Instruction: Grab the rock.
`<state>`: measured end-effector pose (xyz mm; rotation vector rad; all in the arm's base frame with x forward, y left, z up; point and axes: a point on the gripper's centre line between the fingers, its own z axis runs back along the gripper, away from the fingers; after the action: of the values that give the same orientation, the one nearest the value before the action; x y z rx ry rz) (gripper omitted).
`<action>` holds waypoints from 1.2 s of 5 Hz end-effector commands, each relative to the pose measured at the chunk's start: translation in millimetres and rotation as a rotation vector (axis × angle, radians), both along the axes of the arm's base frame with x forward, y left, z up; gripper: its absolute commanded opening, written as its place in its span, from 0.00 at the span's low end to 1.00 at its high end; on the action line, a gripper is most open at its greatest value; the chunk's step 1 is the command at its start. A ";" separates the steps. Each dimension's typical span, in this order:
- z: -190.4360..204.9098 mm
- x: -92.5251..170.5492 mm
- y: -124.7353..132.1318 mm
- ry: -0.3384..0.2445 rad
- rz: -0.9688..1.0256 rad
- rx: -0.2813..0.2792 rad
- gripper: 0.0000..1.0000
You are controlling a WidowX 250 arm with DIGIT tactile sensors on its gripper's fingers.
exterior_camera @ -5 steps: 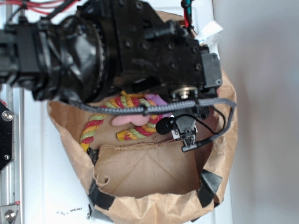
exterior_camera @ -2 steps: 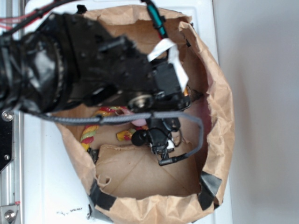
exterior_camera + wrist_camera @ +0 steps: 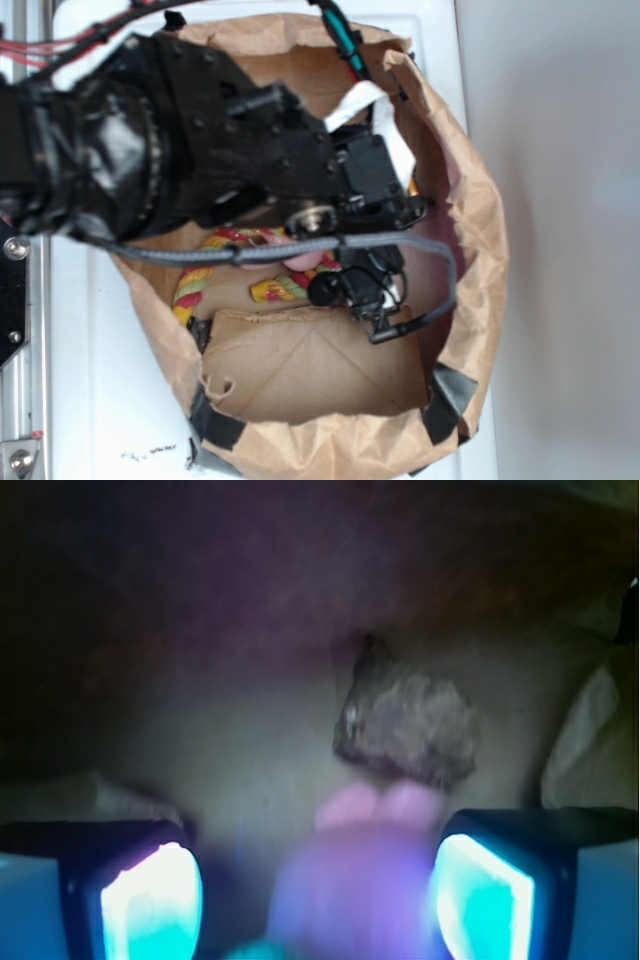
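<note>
In the wrist view the rock (image 3: 408, 730), a small lumpy brown-grey stone, lies on the brown paper floor just ahead of my gripper (image 3: 318, 852). The gripper is open, its two glowing fingers (image 3: 150, 900) spread wide. A blurred pink plush toy (image 3: 355, 880) sits low between them, nearer the right finger, and nothing is gripped. The rock is beyond the fingertips, slightly right of centre. In the exterior view the black arm (image 3: 200, 150) reaches down into the paper bag (image 3: 470, 300) and hides the rock and the fingers.
A red, yellow and green rope toy (image 3: 198, 280) lies in the bag's left part, with a bit of the pink plush (image 3: 300, 262) beside it. The bag's walls stand all round the arm. A grey cable (image 3: 440, 290) loops under the wrist.
The arm swung left across the bag from a second ago, then shifted a little back right. The wrist now sits lower in the bag's middle.
</note>
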<state>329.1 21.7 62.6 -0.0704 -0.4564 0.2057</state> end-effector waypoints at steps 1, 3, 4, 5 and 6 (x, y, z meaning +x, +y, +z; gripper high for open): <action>9.7 51.1 18.9 -0.036 0.111 0.028 1.00; -2.7 52.8 14.4 -0.050 0.098 0.076 1.00; -12.5 50.4 13.5 -0.058 0.092 0.123 1.00; -26.2 48.0 11.5 -0.062 0.066 0.176 1.00; -39.8 41.6 8.4 -0.047 0.030 0.214 1.00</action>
<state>370.3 40.5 38.1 0.1395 -0.5664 0.2208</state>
